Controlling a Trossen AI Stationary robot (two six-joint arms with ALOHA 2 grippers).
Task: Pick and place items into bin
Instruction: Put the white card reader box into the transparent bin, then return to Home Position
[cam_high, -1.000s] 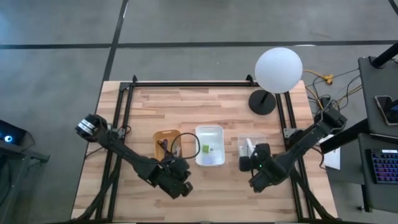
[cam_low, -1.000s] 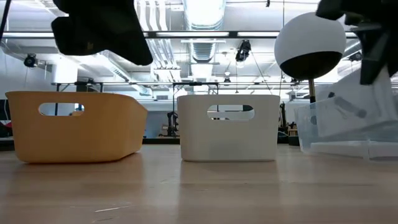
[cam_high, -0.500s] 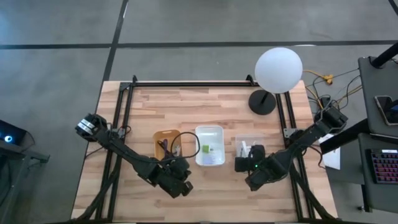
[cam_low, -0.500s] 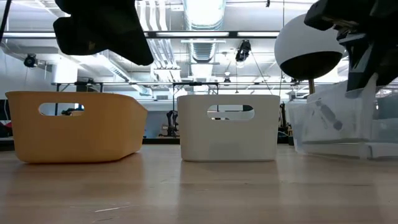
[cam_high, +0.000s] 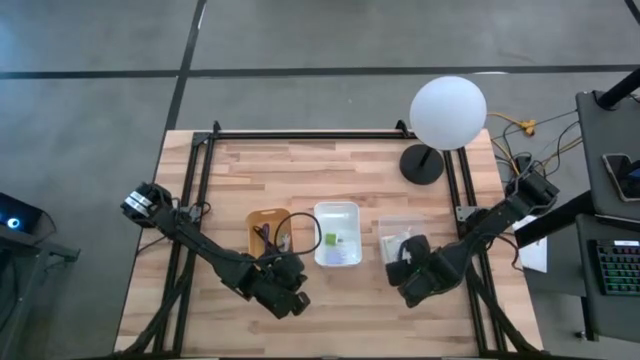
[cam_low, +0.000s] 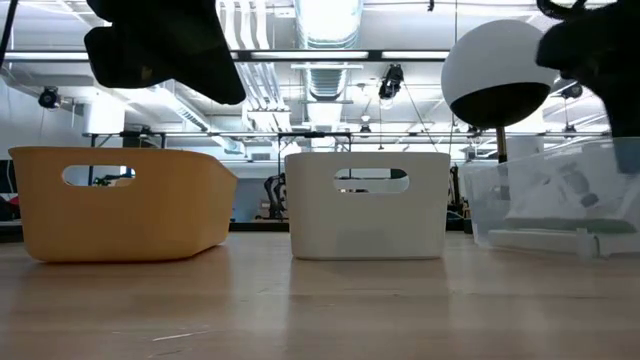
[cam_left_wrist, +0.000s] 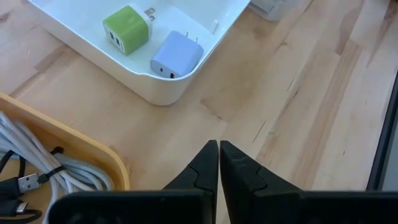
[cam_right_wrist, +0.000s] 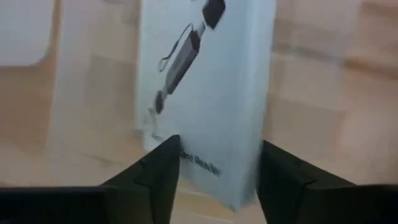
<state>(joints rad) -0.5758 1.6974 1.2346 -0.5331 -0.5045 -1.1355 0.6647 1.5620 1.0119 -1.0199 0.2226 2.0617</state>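
The high view looks straight down over the whole bench. The low view sits at bench height, level, close to the three bins. Each wrist view looks steeply down, close in. High, low and left wrist views share the white bin.

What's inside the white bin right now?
The white bin holds a green plug adapter and a pale blue one; its far end lies outside the left wrist view.
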